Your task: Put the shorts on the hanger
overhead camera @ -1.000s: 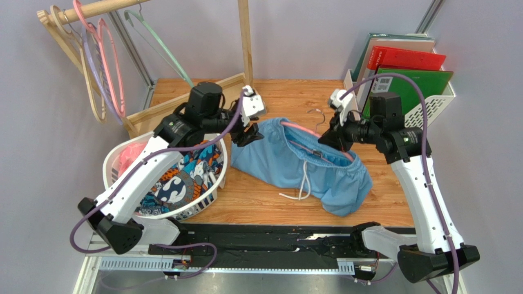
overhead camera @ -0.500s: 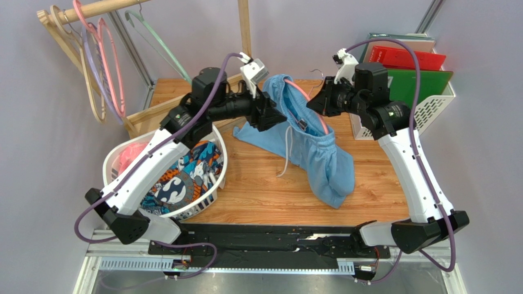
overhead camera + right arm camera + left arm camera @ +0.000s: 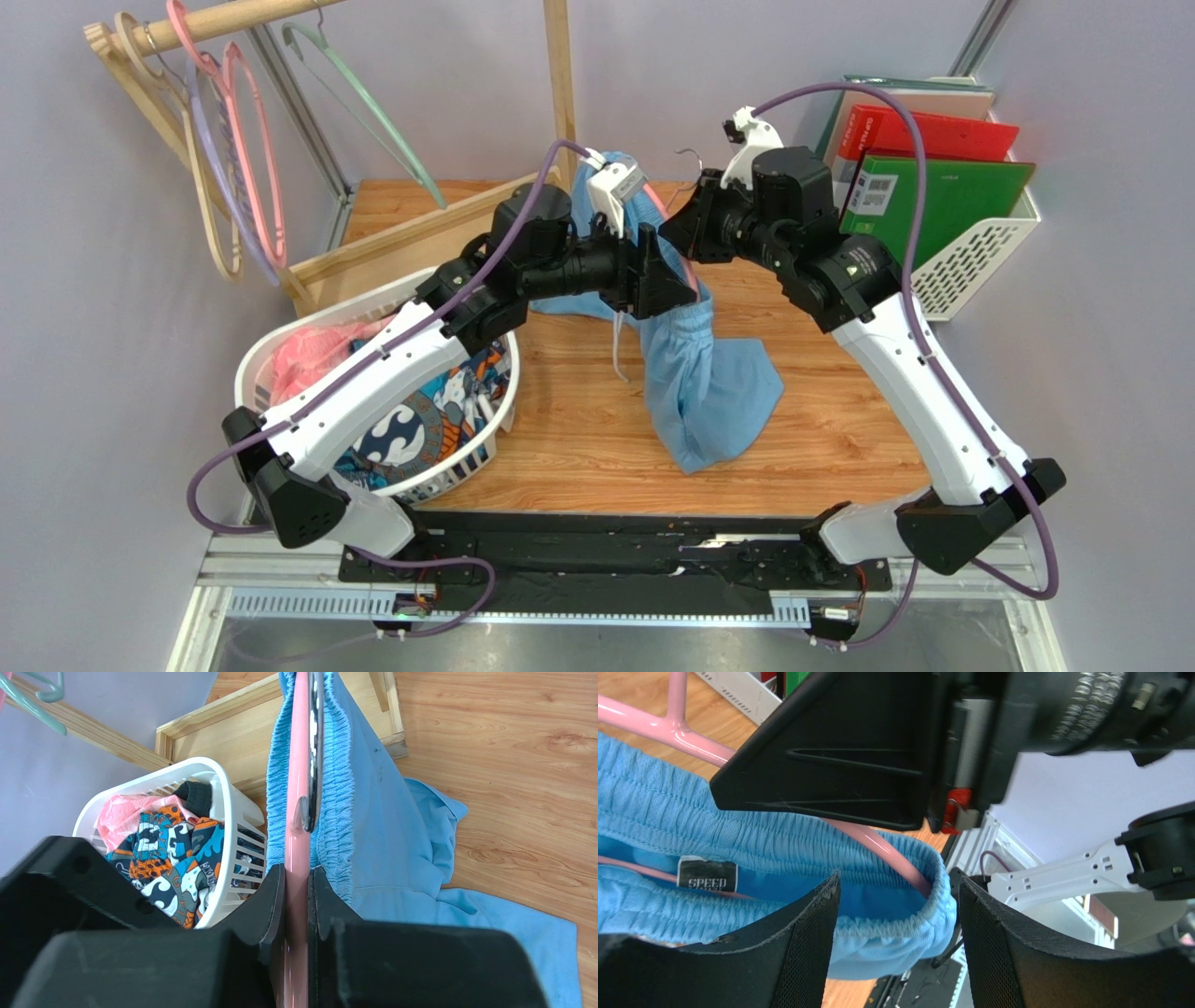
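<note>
Up come the shorts point(image 3: 694, 378), lifted off the table point(image 3: 828, 434) until only the leg ends trail there, the hanger point(image 3: 298, 777) inside the waistband and pinched by the right tool point(image 3: 296, 873), the left tool point(image 3: 896, 882) spread around the waistband's end, so the hanging looks nearly done.

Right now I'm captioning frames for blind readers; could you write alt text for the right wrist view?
The right gripper is shut on the salmon-pink hanger, which runs up the middle of the frame inside the light blue shorts, their elastic waistband gathered along both sides. A white basket of clothes sits to the left.
</note>
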`<action>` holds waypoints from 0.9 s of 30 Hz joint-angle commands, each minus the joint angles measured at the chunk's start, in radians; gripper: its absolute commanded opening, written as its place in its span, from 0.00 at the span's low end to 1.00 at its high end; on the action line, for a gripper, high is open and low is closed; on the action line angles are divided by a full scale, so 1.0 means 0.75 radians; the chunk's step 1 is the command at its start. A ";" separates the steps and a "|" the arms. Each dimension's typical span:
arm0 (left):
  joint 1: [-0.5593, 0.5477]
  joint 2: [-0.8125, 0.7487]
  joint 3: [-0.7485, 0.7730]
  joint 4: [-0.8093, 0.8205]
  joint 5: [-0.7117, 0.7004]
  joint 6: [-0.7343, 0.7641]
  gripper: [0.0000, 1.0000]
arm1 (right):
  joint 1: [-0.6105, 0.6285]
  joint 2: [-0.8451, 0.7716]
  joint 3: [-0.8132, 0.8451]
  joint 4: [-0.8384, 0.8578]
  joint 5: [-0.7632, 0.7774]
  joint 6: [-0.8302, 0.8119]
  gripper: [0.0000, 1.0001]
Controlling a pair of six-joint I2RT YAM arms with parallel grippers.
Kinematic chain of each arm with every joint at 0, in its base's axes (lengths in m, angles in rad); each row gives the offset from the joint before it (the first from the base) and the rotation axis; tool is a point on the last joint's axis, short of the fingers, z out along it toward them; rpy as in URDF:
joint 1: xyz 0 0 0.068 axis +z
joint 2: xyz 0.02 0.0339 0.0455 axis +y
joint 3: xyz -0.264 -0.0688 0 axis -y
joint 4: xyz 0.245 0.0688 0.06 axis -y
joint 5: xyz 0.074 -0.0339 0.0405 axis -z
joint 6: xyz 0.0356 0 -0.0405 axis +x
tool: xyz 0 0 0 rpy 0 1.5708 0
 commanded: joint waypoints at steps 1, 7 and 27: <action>0.003 0.008 -0.049 0.102 -0.016 -0.150 0.66 | 0.037 0.001 0.064 0.176 0.120 0.082 0.00; 0.003 0.039 -0.039 0.135 -0.024 -0.179 0.60 | 0.055 0.024 0.086 0.165 0.163 0.146 0.00; 0.056 0.041 0.028 0.098 -0.028 -0.502 0.00 | 0.076 0.030 0.056 0.300 0.040 0.154 0.53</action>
